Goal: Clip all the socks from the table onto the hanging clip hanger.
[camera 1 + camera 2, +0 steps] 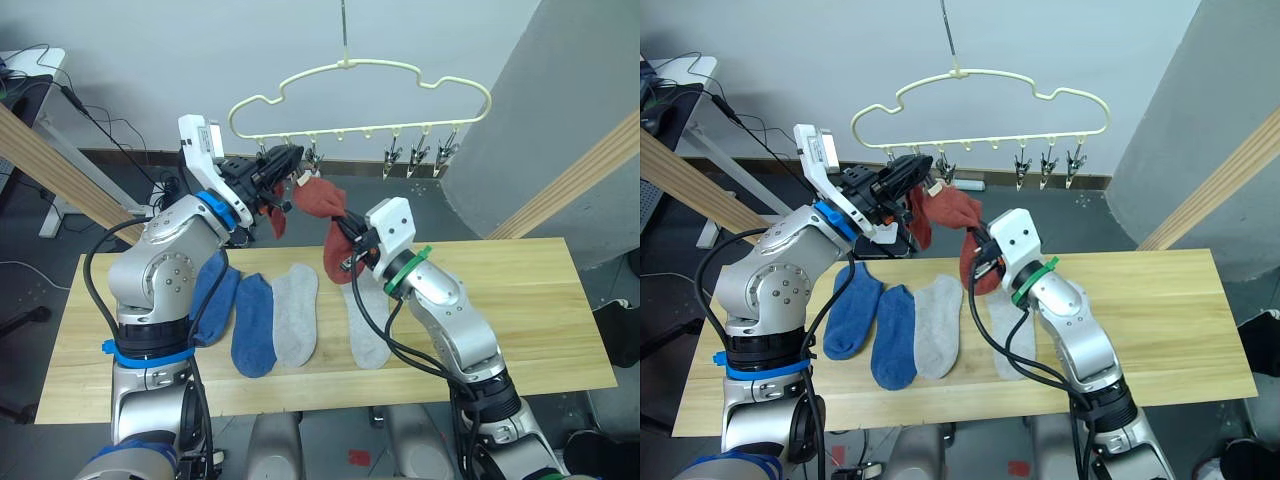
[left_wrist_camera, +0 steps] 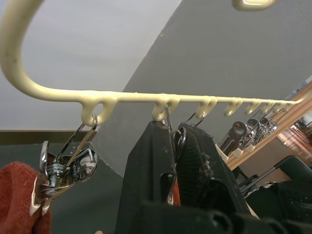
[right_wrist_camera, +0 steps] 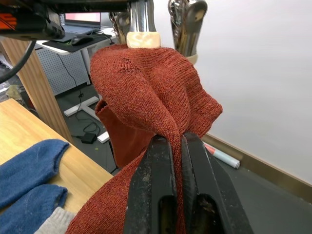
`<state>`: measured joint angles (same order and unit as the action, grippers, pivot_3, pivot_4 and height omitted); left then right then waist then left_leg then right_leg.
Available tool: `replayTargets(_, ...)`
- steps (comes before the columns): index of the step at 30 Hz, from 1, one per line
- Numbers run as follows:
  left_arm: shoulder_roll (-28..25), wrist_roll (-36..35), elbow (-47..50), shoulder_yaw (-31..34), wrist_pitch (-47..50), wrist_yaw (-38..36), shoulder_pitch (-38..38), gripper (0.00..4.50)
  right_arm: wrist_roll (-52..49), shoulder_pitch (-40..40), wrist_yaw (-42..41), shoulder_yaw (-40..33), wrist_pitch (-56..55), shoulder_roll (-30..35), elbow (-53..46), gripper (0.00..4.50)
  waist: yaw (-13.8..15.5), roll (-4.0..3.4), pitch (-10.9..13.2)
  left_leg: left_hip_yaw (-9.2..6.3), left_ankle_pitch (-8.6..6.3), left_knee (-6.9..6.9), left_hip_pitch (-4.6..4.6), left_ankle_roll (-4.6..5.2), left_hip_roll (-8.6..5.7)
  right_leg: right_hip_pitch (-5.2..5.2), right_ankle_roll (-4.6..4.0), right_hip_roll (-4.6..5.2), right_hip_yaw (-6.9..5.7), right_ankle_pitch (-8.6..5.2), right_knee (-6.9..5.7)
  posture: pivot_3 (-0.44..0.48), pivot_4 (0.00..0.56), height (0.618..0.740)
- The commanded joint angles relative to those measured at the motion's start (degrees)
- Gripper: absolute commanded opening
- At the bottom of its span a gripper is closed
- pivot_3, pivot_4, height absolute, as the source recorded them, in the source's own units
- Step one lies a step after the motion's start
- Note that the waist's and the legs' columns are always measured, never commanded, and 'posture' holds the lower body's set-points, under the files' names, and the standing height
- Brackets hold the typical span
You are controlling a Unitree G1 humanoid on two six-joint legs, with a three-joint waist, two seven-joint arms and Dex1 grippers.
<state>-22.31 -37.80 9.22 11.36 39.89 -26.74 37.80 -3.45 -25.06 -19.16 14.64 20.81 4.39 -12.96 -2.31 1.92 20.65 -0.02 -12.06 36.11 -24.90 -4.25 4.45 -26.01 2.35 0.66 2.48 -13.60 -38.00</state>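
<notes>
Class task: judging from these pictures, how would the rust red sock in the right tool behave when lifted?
Probably floppy: the rust red sock folds and bunches where the right tool pinches it. Likely light: its tail dangles freely. The knit looks grippy, so unlikely to slip.

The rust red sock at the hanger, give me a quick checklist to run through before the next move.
1. Right gripper pinching the rust red sock: ok, jaws shut on the knit.
2. Left gripper on a metal clip of the clip hanger: ok, jaws squeeze it.
3. Sock edge seated in that clip: cannot tell, the jaws hide it.
4. First rust red sock already hung: ok, it dangles from the end clip.
5. Socks left on the table: not ok, two blue and two grey remain.
</notes>
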Motion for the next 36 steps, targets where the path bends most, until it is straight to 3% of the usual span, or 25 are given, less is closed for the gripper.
replayTargets(1, 0.08, -1.61, 3.68, 0.47, -0.20, 0.03, 0.69, 0.17, 0.00, -2.03, 0.22, -0.01, -2.30, -1.33, 0.35, 0.00, -0.02, 0.00, 0.00, 0.00, 0.00, 0.00, 0.00, 0.00, 0.00, 0.00, 0.00, 0.00, 0.00, 0.00, -0.01, -0.090, 0.379, 0.740)
replayTargets(10, 0.05, -1.81, 3.55, 0.80, 0.31, 0.89, 0.47, 0.17, 0.16, -4.14, 0.48, 0.11, -4.02, -2.76, 3.29, 0.00, -0.01, 0.00, 0.00, 0.00, 0.00, 0.00, 0.00, 0.00, 0.00, 0.00, -0.01, 0.00, 0.00, 0.00, -0.01, -0.087, 0.374, 0.740)
replayTargets(19, -0.49, -2.09, 4.01, 0.98, 0.35, 0.38, 0.07, 2.98, 0.17, -4.36, 0.28, 0.25, -4.31, -2.93, 3.96, 0.00, -0.01, 0.00, 0.00, 0.00, 0.00, 0.01, 0.01, 0.00, 0.00, 0.00, -0.01, 0.00, -0.01, 0.01, -0.04, -0.084, 0.369, 0.740)
replayTargets(25, -1.87, -1.38, 4.67, 0.96, 0.33, 0.12, -1.38, 2.98, -0.23, -4.73, -0.27, 0.51, -2.33, -2.93, 4.54, 0.00, -0.02, 0.00, 0.00, 0.00, 0.00, 0.01, 0.01, 0.00, 0.01, 0.00, -0.01, 0.00, 0.00, 0.01, -0.05, -0.083, 0.369, 0.740)
replayTargets(28, -2.82, -0.86, 5.06, 0.76, -0.25, -0.09, -2.39, 3.01, -0.41, -4.68, -0.62, 0.57, -1.22, -2.89, 4.79, 0.76, -0.01, 0.00, 0.00, 0.00, 0.00, 0.01, 0.01, 0.00, 0.01, 0.00, -0.01, 0.00, 0.00, 0.01, -0.06, -0.081, 0.369, 0.740)
replayTargets(36, -5.45, 1.25, 6.89, 0.63, -1.86, -1.38, -5.37, 3.01, 2.28, -4.15, -2.04, 2.78, 1.12, -0.05, 4.14, 3.61, 0.02, 0.00, 0.00, 0.00, 0.00, 0.01, 0.01, 0.00, 0.01, 0.00, -0.01, 0.00, -0.01, 0.01, -0.05, -0.073, 0.368, 0.740)
